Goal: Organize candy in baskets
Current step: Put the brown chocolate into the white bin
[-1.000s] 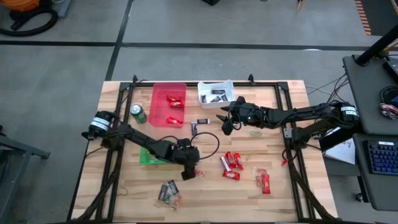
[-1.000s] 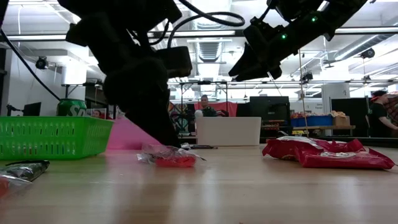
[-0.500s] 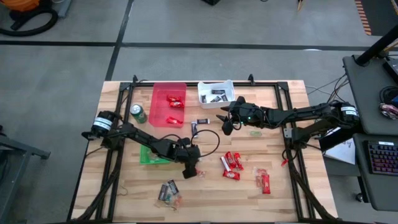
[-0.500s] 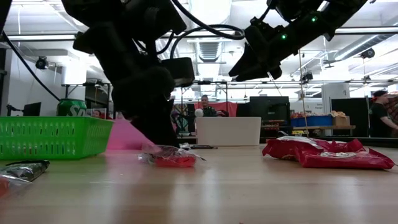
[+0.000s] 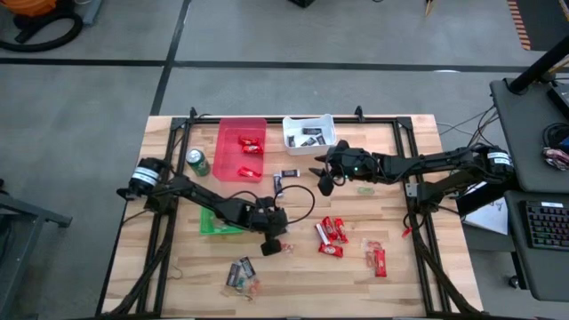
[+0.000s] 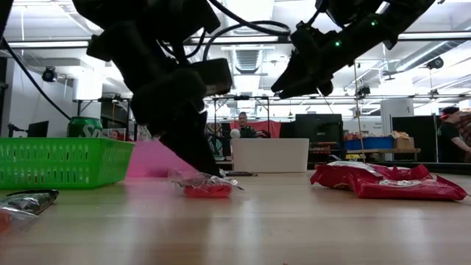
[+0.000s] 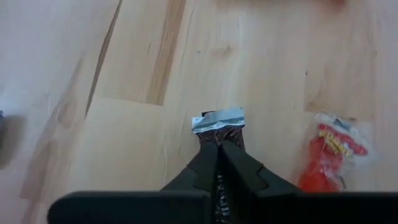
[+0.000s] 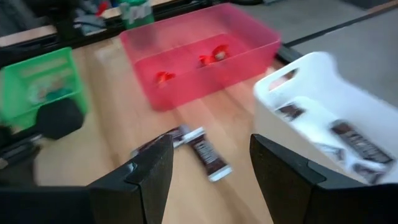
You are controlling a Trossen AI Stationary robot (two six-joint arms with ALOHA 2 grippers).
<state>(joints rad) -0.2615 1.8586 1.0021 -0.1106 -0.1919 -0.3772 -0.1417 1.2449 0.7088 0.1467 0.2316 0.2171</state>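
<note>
My left gripper (image 5: 271, 244) is down at the table's middle front, shut on a dark mini bar (image 7: 219, 127) with a silver end. A red sweet in a clear wrapper (image 7: 329, 152) lies just beside it and, in the low view, hides that bar (image 6: 206, 185). My right gripper (image 5: 322, 176) hangs open above the table, near the white basket (image 5: 309, 133), which holds dark bars. The red basket (image 5: 242, 148) holds red candy. The green basket (image 5: 213, 222) is partly under my left arm. Red bars (image 5: 331, 236) lie loose on the wood. My left gripper pinches the dark mini bar between its two fingers (image 7: 205, 165), which lie along the bar's two long sides. The silver crimped end (image 7: 217, 118) sticks out past the fingertips. The fingers slant down from the table's left. The bar lies low on the wood.
A green soda can (image 5: 197, 162) stands left of the red basket. Two dark bars (image 5: 283, 178) lie between the baskets. More red bars (image 5: 377, 258) and mixed pieces (image 5: 242, 276) lie near the front edge. A black frame (image 5: 413, 191) borders the table.
My left gripper has shut its fingers where it stood, low over the wood beside the clear-wrapped red sweet. My right arm has kept still.
</note>
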